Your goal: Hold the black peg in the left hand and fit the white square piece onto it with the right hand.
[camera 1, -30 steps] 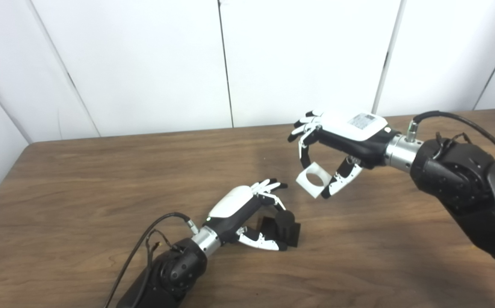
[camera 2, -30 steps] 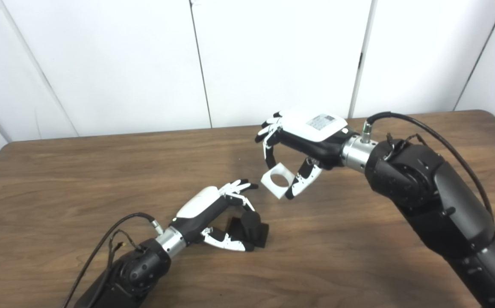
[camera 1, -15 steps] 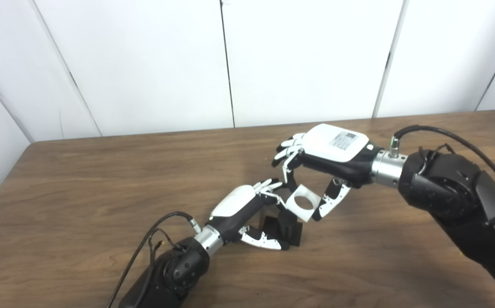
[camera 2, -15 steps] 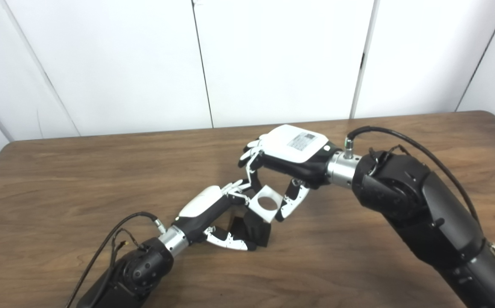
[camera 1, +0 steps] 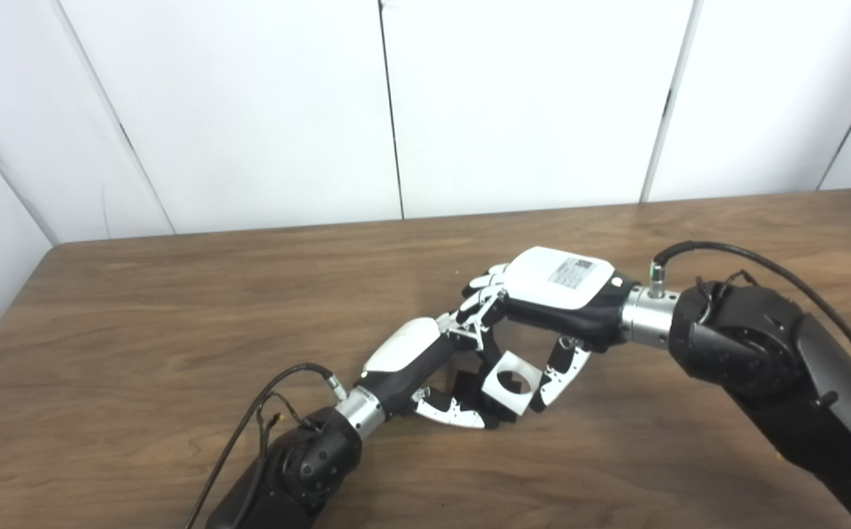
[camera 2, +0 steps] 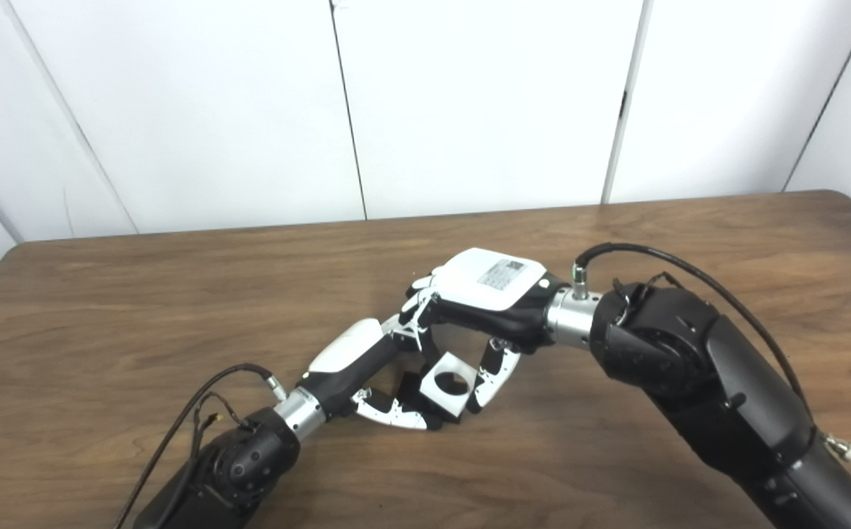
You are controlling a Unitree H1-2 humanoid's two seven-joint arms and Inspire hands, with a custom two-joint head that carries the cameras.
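A: Item one — wooden table. Contents?

B: Two arms and two small parts, all gathered near the middle. White wall panels stand behind the far edge.

A: Item two — left hand.

B: It comes in from the lower left and lies low over the table, white back turned up. Fingers and thumb are curled round the black peg; the thumb runs along the near side of the black base. Holding the peg.

A: The peg's position?

B: On or just above the table, inside the left hand's curl. Only dark bits show — an edge of the base to the left of the white part, and a dark patch seen through that part's round hole. Whether the base touches the wood, I cannot tell.

A: Item three — right hand.

B: It reaches in from the right, white back plate with a printed label facing up. It pinches the white square piece between fingers on the far side and thumb on the near right. Its fingertips touch or overlap those of the left hand.

A: The white piece's position?

B: Tilted, hole facing the cameras, directly over the peg. Whether the peg's tip sits inside the hole, or how deep — cannot tell.

A: Cables?

B: One black cable at the right wrist, one at the left.
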